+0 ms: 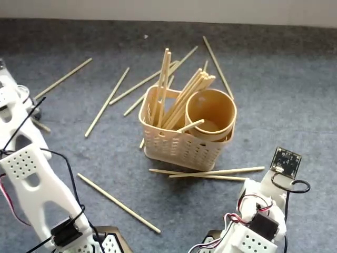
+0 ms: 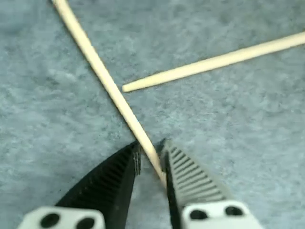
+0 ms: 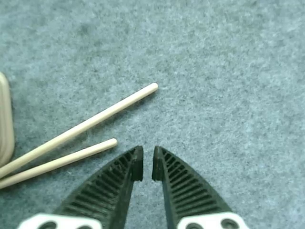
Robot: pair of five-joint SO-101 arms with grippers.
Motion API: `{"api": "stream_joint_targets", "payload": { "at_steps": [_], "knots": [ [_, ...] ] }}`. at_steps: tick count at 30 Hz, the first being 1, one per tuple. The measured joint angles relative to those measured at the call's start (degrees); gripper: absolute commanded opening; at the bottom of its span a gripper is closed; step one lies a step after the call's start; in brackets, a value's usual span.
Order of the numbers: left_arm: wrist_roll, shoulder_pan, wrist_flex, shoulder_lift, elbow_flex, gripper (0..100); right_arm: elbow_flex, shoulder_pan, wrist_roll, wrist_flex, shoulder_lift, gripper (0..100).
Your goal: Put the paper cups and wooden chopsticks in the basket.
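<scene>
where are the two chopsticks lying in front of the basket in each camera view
high view: the two chopsticks lie on the carpet in front of the basket.
right wrist view: their tips lie just ahead of the right gripper.
left wrist view: another chopstick, in the left gripper.
shared landmark: the basket's edge, high and right wrist views.

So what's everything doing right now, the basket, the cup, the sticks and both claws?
Basket: upright, partly filled.
Cup: inside the basket, mouth up.
Basket chopsticks: standing on end, leaning.
Loose chopsticks: lying flat outside the basket.
Left gripper: closing on one chopstick.
Right gripper: shut, empty.
</scene>
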Motion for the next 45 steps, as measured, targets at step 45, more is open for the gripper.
{"api": "stream_joint_targets", "payload": {
  "at_steps": [45],
  "knots": [
    [-6.59,67.16,15.82,-78.77,-11.6,0,0.0,0.0,0.0,0.0,0.0,5.6]
  ]
}}
